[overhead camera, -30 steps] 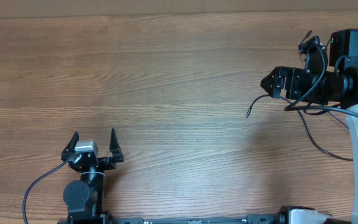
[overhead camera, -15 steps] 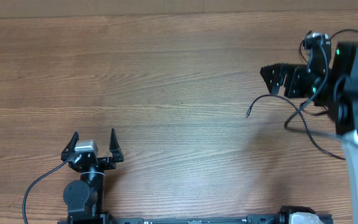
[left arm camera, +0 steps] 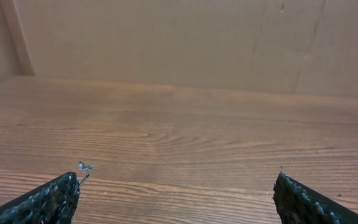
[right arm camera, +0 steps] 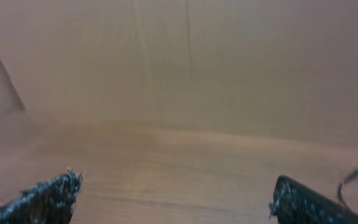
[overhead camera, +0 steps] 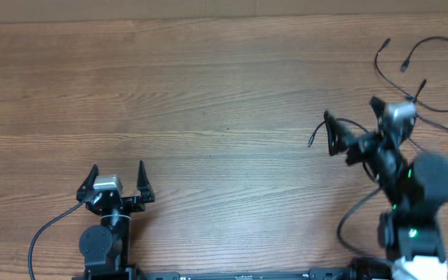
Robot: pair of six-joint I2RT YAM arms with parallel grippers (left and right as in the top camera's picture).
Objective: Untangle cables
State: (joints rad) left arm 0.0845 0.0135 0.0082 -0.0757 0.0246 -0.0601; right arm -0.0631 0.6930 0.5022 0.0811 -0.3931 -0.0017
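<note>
Cables (overhead camera: 421,85), thin black cords with plug ends, lie uncovered at far right of the brown wooden desk (overhead camera: 208,93), one end beside the right tool (overhead camera: 352,123), which has swung in from that corner, jaws wide, empty. Left tool (overhead camera: 117,168) released, parked. Untangling judged done.

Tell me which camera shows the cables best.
The overhead view. It shows the cables spread loosely over the right side of the table, with several plug ends lying apart from each other. The right wrist view is blurred and catches only one dark cord end at its right edge. The left wrist view shows none of them.
</note>
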